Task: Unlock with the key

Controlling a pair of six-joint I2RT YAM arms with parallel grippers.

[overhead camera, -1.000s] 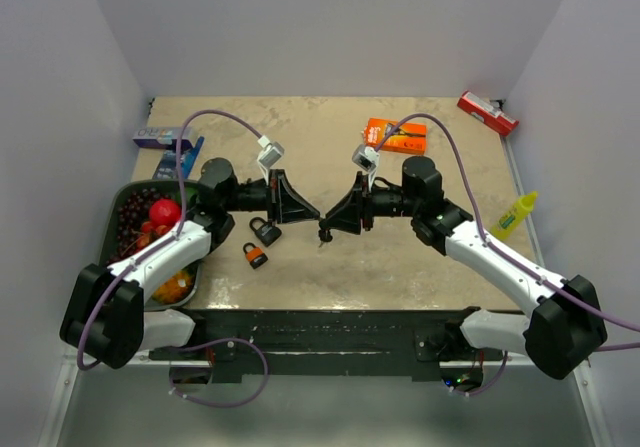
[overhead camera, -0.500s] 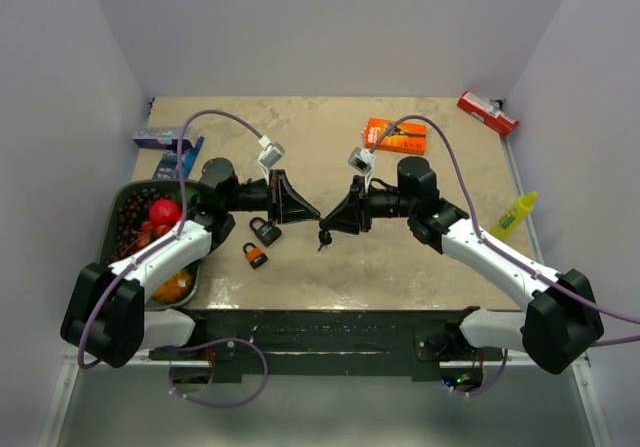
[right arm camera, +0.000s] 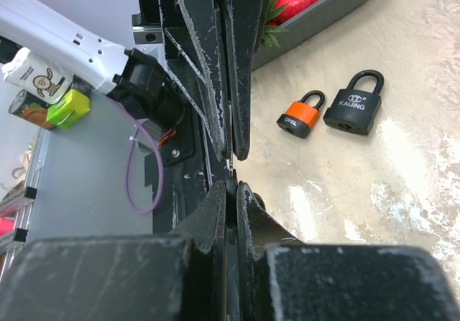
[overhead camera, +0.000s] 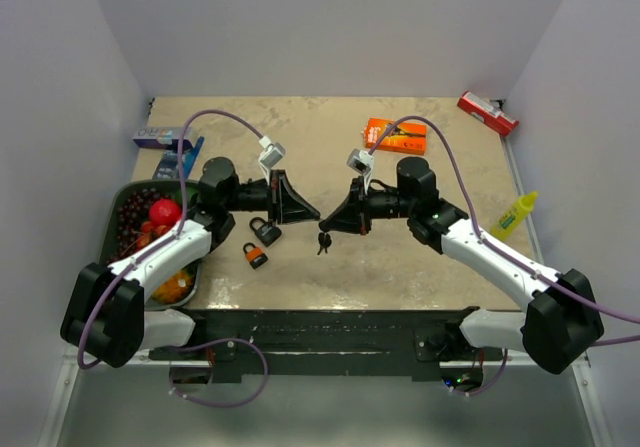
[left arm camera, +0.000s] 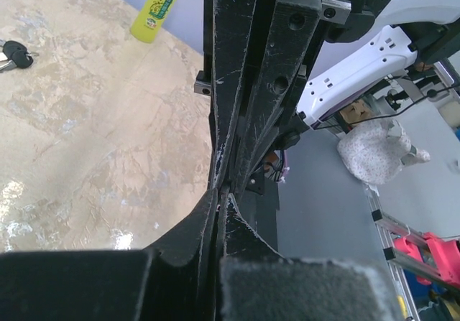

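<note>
My right gripper (overhead camera: 328, 223) (right arm camera: 231, 184) is shut on the black head of a key (right arm camera: 230, 166), whose silver blade tip pokes out toward my left gripper (overhead camera: 312, 215) (left arm camera: 219, 188). The left jaws are pressed together, tip to tip with the right ones above the table's middle. I cannot tell whether they pinch the blade. More keys of the bunch (overhead camera: 322, 239) (left arm camera: 13, 52) sit just below the grippers. A black padlock (overhead camera: 265, 232) (right arm camera: 353, 105) and a smaller orange padlock (overhead camera: 255, 255) (right arm camera: 302, 116) lie on the table, left of the grippers and below my left gripper.
A green tray (overhead camera: 150, 185) of fruit stands at the left edge. A blue box (overhead camera: 160, 139) lies at the back left, an orange box (overhead camera: 395, 135) at the back, a red item (overhead camera: 488, 113) in the far right corner, and a yellow bottle (overhead camera: 512, 217) at the right.
My right gripper has shifted slightly left and lower with the key; the hanging keys sit a little lower. My left arm has barely moved.
</note>
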